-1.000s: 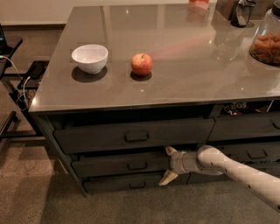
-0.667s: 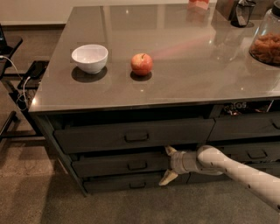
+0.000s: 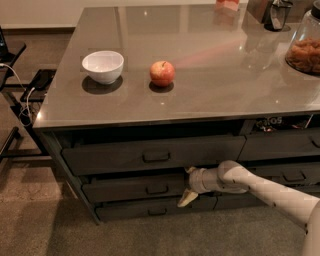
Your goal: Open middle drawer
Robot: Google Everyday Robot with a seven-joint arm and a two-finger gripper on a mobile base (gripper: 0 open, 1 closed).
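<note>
The grey counter stands above the gripper. The middle drawer lies just left of it, front looking flush or barely out, so the pull seems mostly left to do. The jaws stand spread, gripping nothing; the drawer's handle sits slightly farther left.

Carpeted floor, pale back wall, perhaps a dark rack left
</note>
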